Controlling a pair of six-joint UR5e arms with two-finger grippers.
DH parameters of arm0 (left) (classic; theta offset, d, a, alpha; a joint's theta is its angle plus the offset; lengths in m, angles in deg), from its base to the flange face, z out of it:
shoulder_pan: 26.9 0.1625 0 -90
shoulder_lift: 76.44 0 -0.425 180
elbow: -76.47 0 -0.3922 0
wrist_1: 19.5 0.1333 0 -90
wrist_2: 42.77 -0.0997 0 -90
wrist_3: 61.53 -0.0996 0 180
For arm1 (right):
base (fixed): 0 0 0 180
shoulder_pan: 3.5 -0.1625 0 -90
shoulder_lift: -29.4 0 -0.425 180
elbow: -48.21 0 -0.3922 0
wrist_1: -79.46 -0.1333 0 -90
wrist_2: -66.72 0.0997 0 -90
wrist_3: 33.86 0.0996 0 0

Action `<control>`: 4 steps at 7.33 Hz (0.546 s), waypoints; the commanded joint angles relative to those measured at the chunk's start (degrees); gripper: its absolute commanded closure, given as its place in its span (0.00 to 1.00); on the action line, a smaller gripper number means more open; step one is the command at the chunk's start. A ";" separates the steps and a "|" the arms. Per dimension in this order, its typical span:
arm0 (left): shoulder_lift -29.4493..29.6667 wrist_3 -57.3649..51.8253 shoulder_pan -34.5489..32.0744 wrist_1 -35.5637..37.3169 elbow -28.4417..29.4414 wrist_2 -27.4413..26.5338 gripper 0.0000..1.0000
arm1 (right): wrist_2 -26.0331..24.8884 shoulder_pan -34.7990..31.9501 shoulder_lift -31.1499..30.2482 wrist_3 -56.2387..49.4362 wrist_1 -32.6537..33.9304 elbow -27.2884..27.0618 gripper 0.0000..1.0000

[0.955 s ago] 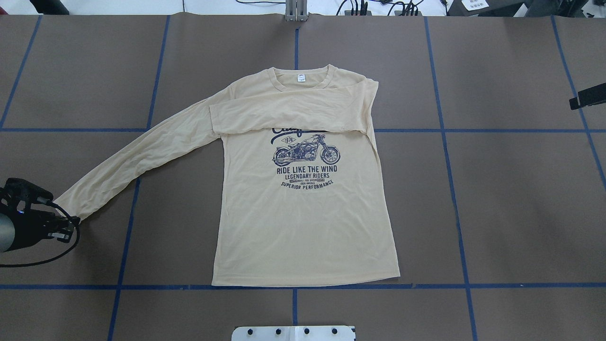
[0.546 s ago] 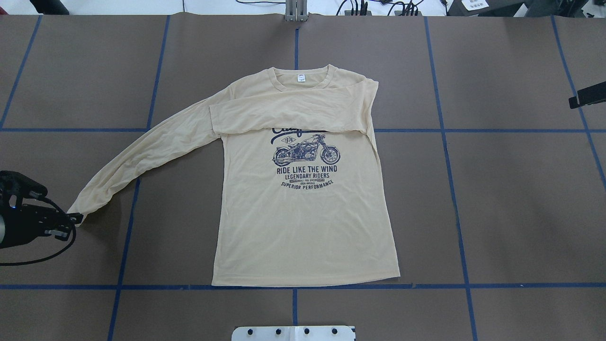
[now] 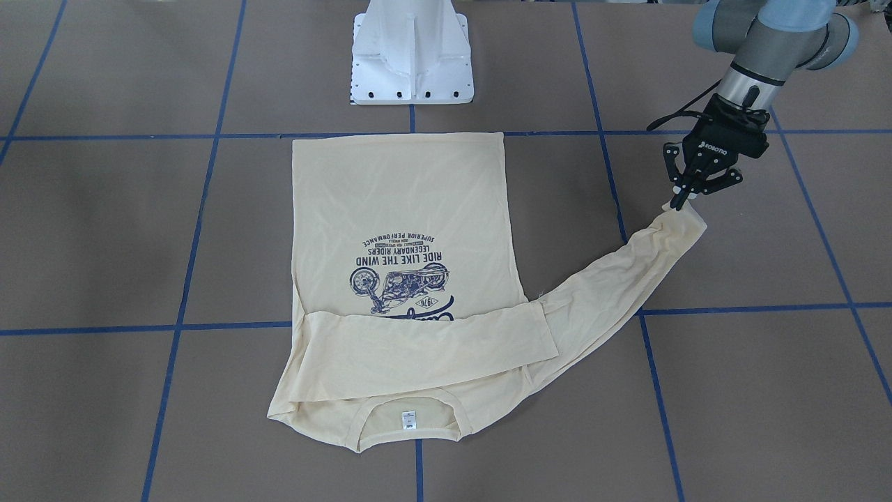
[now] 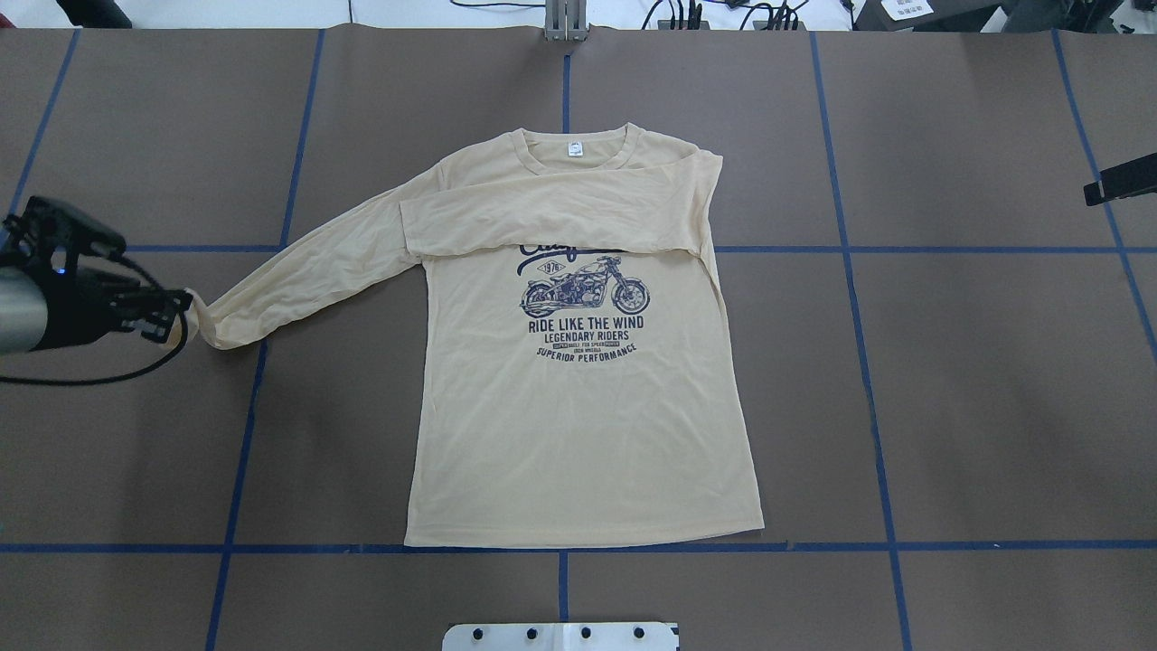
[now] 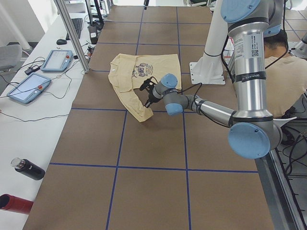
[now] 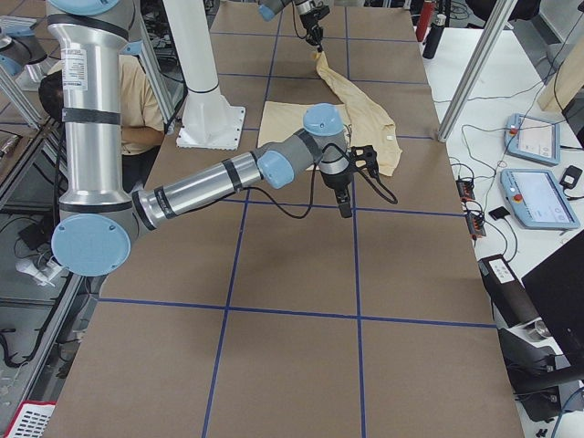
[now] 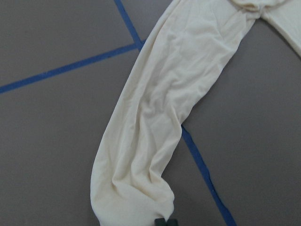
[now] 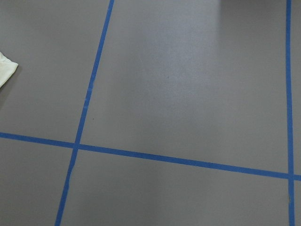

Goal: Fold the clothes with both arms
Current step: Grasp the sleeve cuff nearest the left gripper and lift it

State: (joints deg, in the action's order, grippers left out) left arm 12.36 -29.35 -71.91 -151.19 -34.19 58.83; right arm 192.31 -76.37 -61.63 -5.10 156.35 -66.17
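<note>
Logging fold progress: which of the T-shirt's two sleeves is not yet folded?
The sleeve stretched out sideways to the left gripper, which pinches its cuff. The other sleeve lies folded flat across the T-shirt, over the top of the motorcycle print.

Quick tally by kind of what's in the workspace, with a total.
T-shirt: 1
Robot arms: 2 (left arm, right arm)
White pedestal base: 1
Total: 4

T-shirt (image 4: 578, 434) on table (image 4: 976, 380), sleeve (image 4: 298, 280) out to left tool (image 4: 183, 306)
</note>
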 commanded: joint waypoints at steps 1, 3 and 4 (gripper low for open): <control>20.61 -4.41 -3.24 21.73 0.52 0.09 1.00 | 0.00 0.01 -0.02 0.07 0.01 -0.05 0.00; 37.08 -3.54 -2.80 37.16 2.36 0.17 1.00 | 0.09 0.01 0.07 0.07 0.01 -0.05 0.00; 43.24 -1.79 -1.93 37.47 7.42 0.26 1.00 | 0.09 0.01 0.07 0.07 0.01 -0.05 0.00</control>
State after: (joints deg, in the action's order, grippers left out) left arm 46.78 -32.68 -74.56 -117.57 -31.19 59.01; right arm 192.36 -76.36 -61.57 -5.03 156.36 -66.20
